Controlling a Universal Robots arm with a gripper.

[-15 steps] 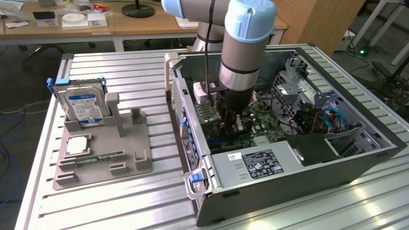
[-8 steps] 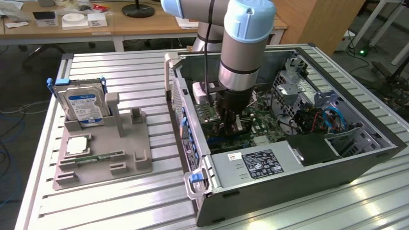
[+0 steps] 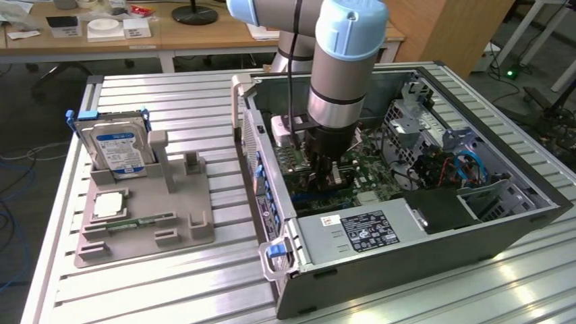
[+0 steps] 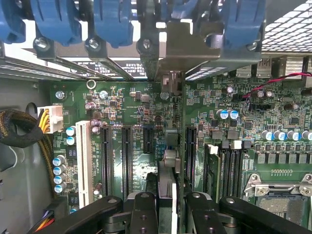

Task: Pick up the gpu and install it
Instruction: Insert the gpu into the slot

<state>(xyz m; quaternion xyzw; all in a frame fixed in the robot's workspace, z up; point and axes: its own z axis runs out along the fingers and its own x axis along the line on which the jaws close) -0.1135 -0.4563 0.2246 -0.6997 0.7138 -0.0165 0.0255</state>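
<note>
We see the pick-up as done. The arm [image 3: 347,67] reaches down into the open computer case [image 3: 378,270], and the gripper [image 3: 326,165] hangs low over the motherboard [image 4: 131,112].

In the wrist view the fingers [image 4: 144,214] are clenched on the gpu [image 4: 168,165]. We see the card edge-on, a thin upright strip pinched between them. It runs parallel to the long black expansion slots [image 4: 106,156], with its far end pointing toward the row of blue retaining clips [image 4: 113,22] at the case wall.

So the card is inside the case, lined up with the slot area and close to the board. We cannot tell whether its lower edge is touching a slot or sitting just above it.

Outside the case, on the exterior view's left, the grey tray [image 3: 144,229] holds the hard drive [image 3: 117,152] and the memory stick [image 3: 139,221].

We judge the installing well under way but not finished — the claw has not let go, and nothing shows the card fully seated.
</note>
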